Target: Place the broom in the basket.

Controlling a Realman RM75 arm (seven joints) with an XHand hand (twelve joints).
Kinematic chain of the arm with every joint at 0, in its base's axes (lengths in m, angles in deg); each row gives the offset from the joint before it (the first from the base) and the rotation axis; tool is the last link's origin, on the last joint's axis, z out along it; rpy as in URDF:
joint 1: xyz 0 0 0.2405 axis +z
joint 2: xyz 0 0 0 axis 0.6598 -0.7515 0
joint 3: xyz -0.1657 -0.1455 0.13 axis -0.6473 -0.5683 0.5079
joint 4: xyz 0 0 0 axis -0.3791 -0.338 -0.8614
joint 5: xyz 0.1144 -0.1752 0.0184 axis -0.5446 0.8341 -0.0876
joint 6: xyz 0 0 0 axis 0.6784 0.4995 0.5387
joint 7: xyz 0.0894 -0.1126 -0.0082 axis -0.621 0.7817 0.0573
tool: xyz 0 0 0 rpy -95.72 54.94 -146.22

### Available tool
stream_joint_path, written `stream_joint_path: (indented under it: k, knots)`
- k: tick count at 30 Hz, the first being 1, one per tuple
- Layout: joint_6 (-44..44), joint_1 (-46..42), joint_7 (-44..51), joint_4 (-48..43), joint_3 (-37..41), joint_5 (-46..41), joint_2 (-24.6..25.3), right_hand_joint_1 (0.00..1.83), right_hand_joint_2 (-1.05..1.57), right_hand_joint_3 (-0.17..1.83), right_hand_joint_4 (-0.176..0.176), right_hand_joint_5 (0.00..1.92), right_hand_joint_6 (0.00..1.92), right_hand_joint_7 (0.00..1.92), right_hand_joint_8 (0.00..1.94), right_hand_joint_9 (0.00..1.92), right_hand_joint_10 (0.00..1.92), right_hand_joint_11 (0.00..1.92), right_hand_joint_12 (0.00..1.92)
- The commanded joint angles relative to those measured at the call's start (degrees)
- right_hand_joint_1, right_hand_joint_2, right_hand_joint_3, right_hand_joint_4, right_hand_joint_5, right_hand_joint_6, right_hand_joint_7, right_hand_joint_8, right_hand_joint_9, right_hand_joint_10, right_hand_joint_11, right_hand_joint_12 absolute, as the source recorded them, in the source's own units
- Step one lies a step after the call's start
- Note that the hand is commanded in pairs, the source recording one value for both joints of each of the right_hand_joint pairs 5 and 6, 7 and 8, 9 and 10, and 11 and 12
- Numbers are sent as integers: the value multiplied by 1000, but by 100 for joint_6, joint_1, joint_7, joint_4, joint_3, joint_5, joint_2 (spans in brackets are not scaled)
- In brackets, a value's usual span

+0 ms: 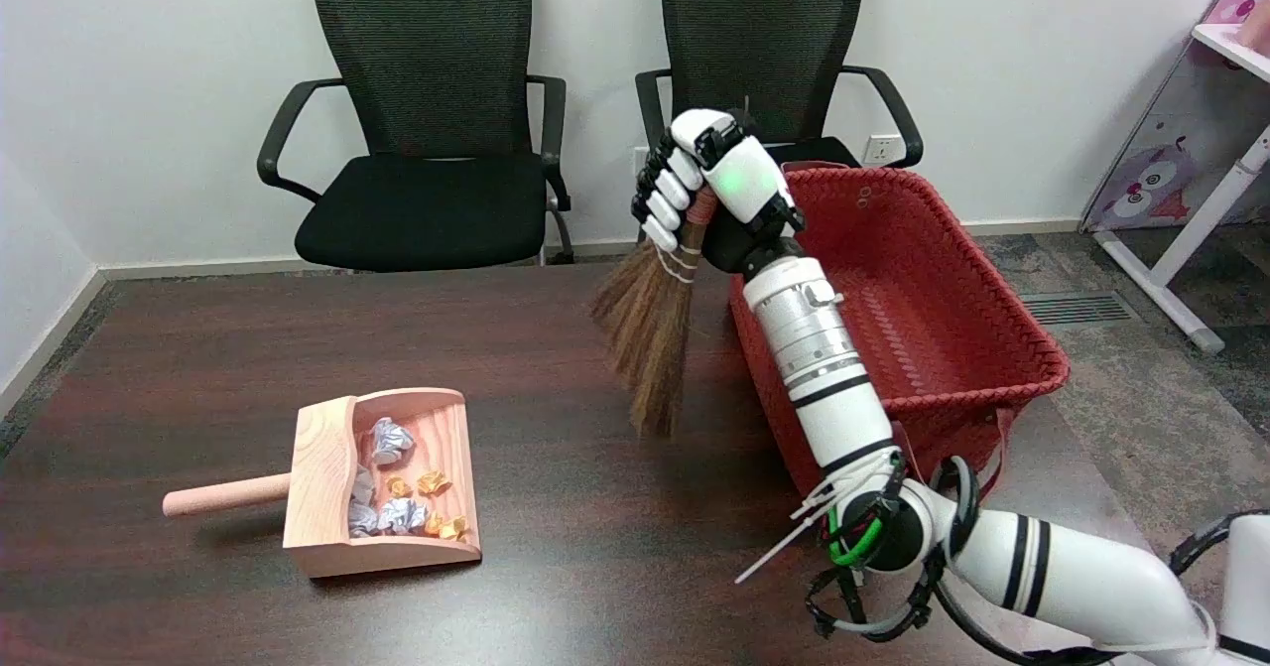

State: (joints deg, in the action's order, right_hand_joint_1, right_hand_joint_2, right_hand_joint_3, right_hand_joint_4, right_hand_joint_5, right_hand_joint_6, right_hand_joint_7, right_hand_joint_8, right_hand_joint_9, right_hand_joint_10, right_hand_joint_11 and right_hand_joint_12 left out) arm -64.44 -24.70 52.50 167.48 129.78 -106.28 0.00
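My right hand (712, 190) grips the small straw broom (647, 333) by its red-wrapped handle and holds it in the air above the table. The brown bristles hang down and fan out to the lower left, their tips just over the table top. The red woven basket (1002, 279) stands at the table's right side, directly to the right of the hand and the broom. My forearm (824, 368) crosses in front of the basket's left wall. Nothing shows inside the basket.
A wooden dustpan (327, 467) with several crumpled paper scraps lies on the dark table (198, 348) at the lower left, its handle pointing left. Two black office chairs (427, 120) stand behind the table. A white desk frame (1220, 190) is at the far right.
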Motion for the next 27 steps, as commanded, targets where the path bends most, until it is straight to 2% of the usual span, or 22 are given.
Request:
stream_joint_path:
  k: [1,22,27]
  knots:
    - [288,-313,217,-134,200,6,-367,676,1423,1687,1,1920,1920,1920,1920,1920,1920,1920,1920]
    - [29,-339,217,-266,201,8,-367,688,1419,1685,0,1920,1920,1920,1920,1920,1920,1920,1920]
    - [-4,-370,227,245,490,-18,-391,691,1410,1690,0,1920,1920,1920,1920,1920,1920,1920,1920]
